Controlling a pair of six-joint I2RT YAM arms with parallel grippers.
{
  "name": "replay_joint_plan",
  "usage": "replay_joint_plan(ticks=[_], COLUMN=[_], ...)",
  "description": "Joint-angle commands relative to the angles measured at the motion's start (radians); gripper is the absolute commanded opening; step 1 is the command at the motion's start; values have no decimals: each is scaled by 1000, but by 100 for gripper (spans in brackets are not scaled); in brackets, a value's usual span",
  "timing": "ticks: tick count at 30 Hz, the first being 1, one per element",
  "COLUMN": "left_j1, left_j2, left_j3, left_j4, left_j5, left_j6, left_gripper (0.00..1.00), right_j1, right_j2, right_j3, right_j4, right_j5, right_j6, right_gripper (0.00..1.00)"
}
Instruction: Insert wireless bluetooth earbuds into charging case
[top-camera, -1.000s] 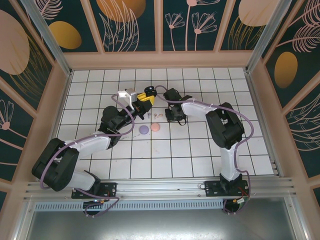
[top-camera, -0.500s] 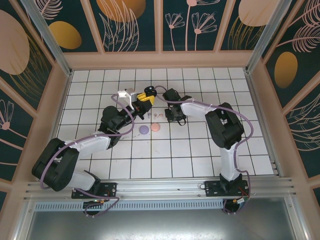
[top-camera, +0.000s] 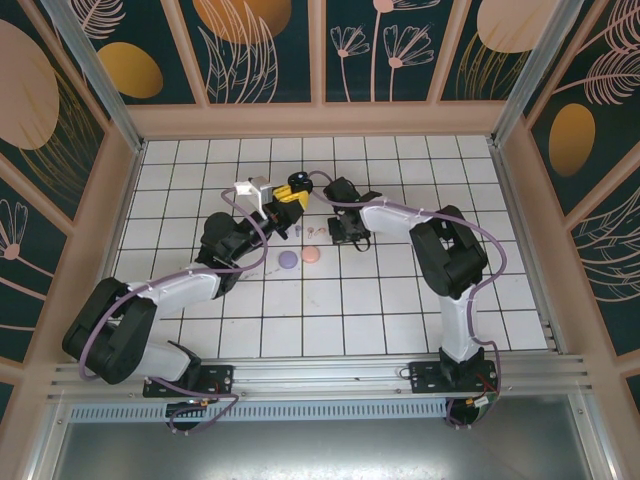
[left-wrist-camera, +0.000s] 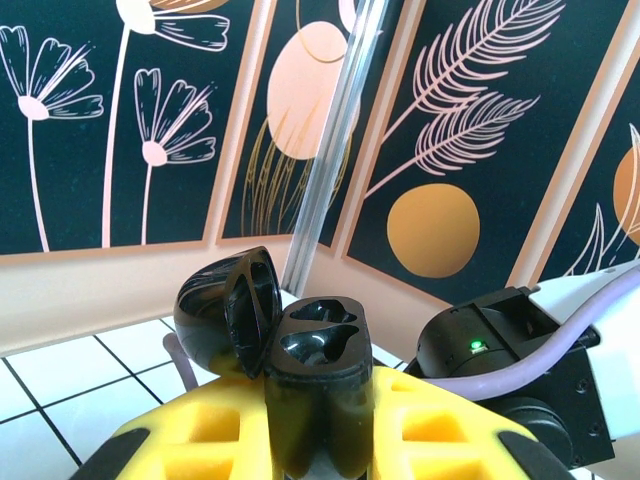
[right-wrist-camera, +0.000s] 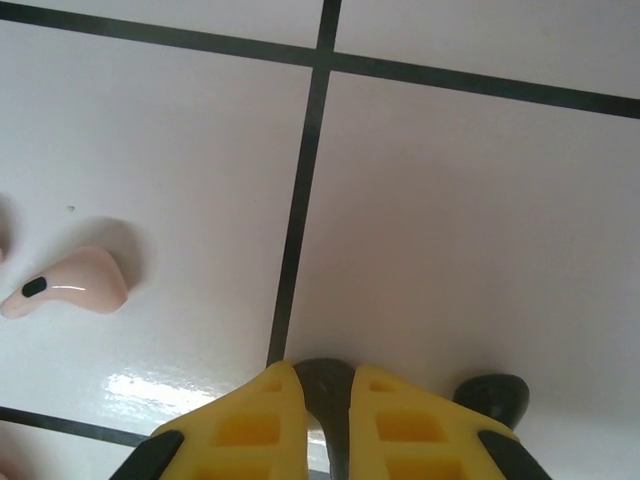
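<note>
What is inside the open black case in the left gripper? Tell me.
Two moulded wells, both looking empty, with no earbud in them. The lid stands open at the left. The yellow fingers of the left gripper cover the lower body of the case.

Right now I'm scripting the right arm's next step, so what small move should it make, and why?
Probably lift the right gripper straight up a little. Its fingers look closed on a black earbud down at the tile, while the left gripper holds the black charging case, lid open, both sockets empty. A second black earbud lies close beside, so rise without sweeping sideways.
</note>
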Motion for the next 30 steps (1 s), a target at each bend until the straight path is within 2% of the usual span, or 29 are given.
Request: replay_joint_plan(ticks=[1, 14, 18, 22, 30], left_j1=[3, 2, 2, 2, 2], left_j2=[-28, -21, -14, -12, -12], left_j3=[-11, -5, -4, -4, -2], left_j4=[19, 18, 22, 27, 29], left_j5=[21, 33, 36, 38, 40], left_j6=[-5, -7, -14, -17, -14], left_gripper=[0, 0, 0, 0, 0], right_j1=[30, 49, 49, 49, 49], right_j2=[-45, -119, -110, -98, -63], right_j3=[-7, -154, -156, -133, -88], right_j4=[-21, -1, 0, -10, -36], right_j5=[-4, 6, 4, 2, 13], right_j6=[15, 54, 63, 78, 129], right_gripper=[13, 15, 25, 32, 36])
